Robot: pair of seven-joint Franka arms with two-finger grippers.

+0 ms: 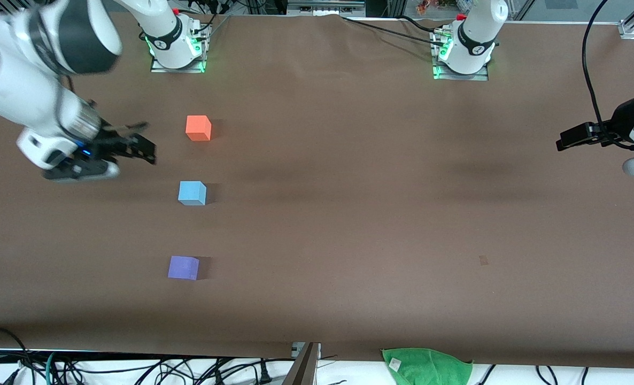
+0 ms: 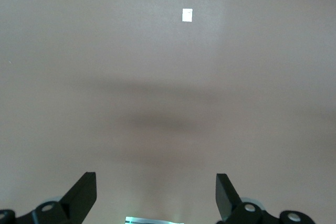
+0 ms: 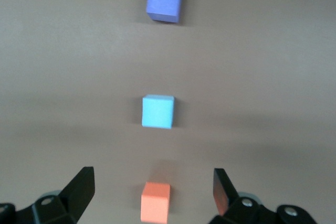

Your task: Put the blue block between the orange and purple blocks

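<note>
The orange block (image 1: pixel 198 128), the blue block (image 1: pixel 192 193) and the purple block (image 1: pixel 183 267) stand in one line on the brown table, toward the right arm's end. The blue block is in the middle; the orange is farthest from the front camera and the purple nearest. My right gripper (image 1: pixel 146 141) is open and empty, over the table beside the orange block. The right wrist view shows the gripper (image 3: pixel 152 177), the orange block (image 3: pixel 155 202), the blue block (image 3: pixel 157 111) and the purple block (image 3: pixel 164 1). My left gripper (image 1: pixel 565 140) waits open and empty at the left arm's end; the left wrist view (image 2: pixel 155 178) shows it over bare table.
A green cloth (image 1: pixel 426 366) lies at the table's edge nearest the front camera. A small dark mark (image 1: pixel 483 260) is on the table toward the left arm's end. A small white patch (image 2: pixel 187 15) shows in the left wrist view. Cables (image 1: pixel 135 369) run along the near edge.
</note>
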